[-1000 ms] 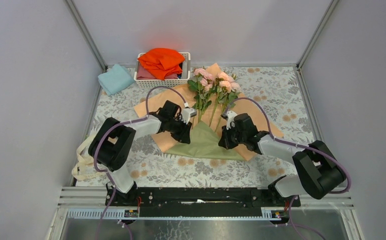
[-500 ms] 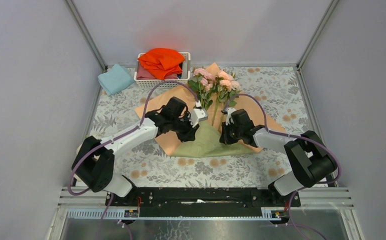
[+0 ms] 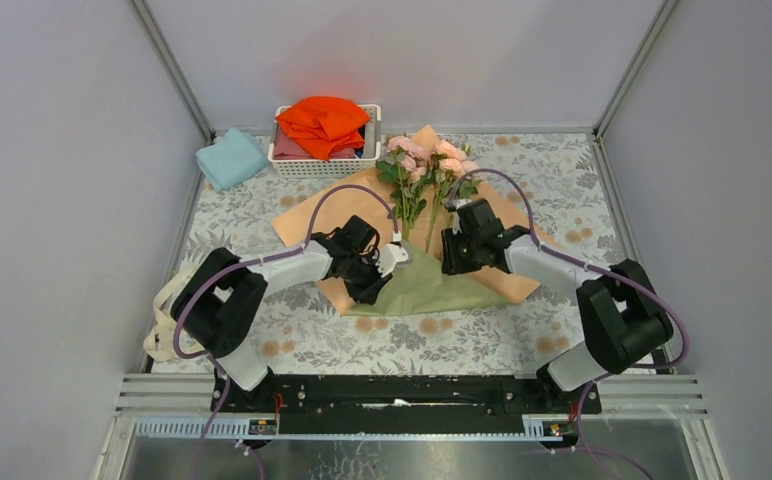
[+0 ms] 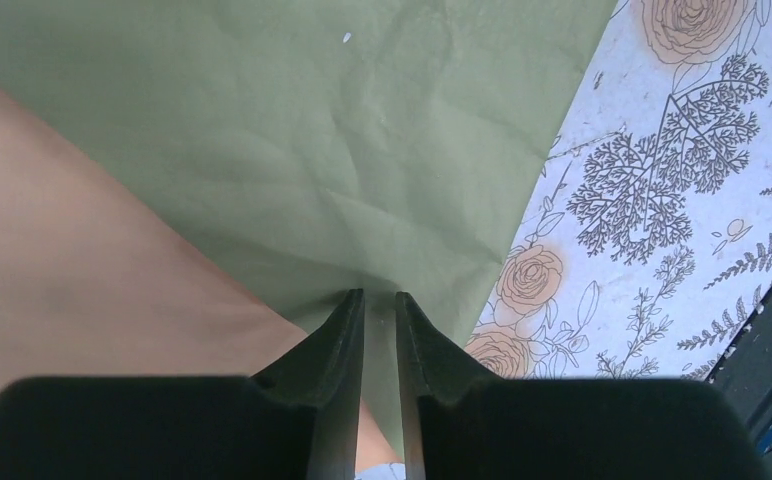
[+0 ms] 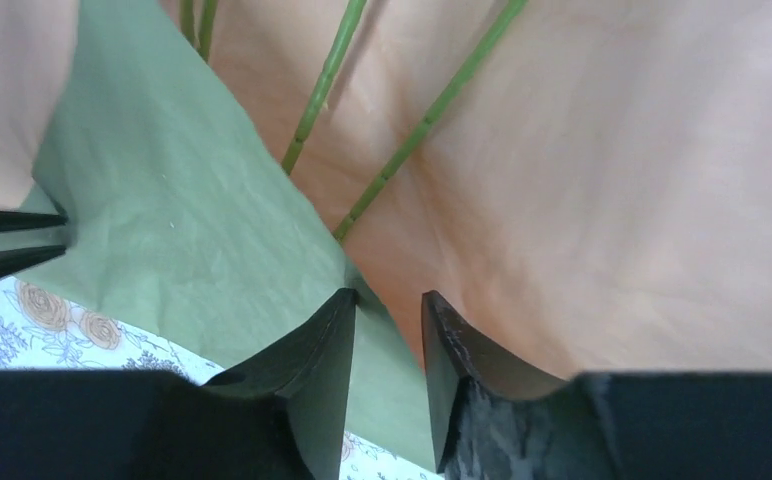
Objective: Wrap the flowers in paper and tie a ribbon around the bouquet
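Nearest, the left tool (image 4: 380,297) pinched the edge of the paper's (image 3: 417,285) folded-up near corner, olive face turned up over the peach face, on the floral table (image 3: 562,190). Just beyond, the right tool (image 5: 389,297) hung with jaws parted over the flap's right edge, holding nothing. Farther back, the flowers (image 3: 424,170) lay along the sheet's middle, stem ends running under the flap, blooms toward the basket (image 3: 292,168). Judged step: folding the lower corner over the stems. A good fold would hold the flap taut and low, creased across the stems without dragging them off centre.
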`<state>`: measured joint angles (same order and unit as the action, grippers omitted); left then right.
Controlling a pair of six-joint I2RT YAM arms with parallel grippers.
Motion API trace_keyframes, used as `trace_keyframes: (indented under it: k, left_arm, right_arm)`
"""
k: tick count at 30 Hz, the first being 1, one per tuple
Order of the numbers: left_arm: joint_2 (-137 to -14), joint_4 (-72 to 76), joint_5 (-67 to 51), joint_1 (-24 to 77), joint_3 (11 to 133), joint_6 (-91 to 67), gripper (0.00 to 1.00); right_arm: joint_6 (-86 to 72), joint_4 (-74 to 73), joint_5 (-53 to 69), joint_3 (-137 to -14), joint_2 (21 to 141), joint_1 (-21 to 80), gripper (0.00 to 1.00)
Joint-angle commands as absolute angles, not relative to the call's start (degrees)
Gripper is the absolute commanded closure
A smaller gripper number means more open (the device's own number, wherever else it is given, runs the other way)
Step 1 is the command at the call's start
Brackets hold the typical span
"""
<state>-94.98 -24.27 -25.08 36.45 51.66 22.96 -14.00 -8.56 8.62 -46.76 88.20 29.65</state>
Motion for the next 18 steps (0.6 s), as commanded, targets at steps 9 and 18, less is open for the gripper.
trace_keyframes:
  k: [9,18]
  left_arm:
    - [-96.46,-22.93,-23.38,36.21,51.37,22.84,0.77]
    - [-96.26,-23.28,-21.49,36.20,51.37,22.59,0.78]
  right_arm:
    - [-27.21,-11.04,25.97,-44.39,78.27,30.85,0.98]
    - [-29.36,-2.87,25.36,-36.32,87.14,25.00,1.00]
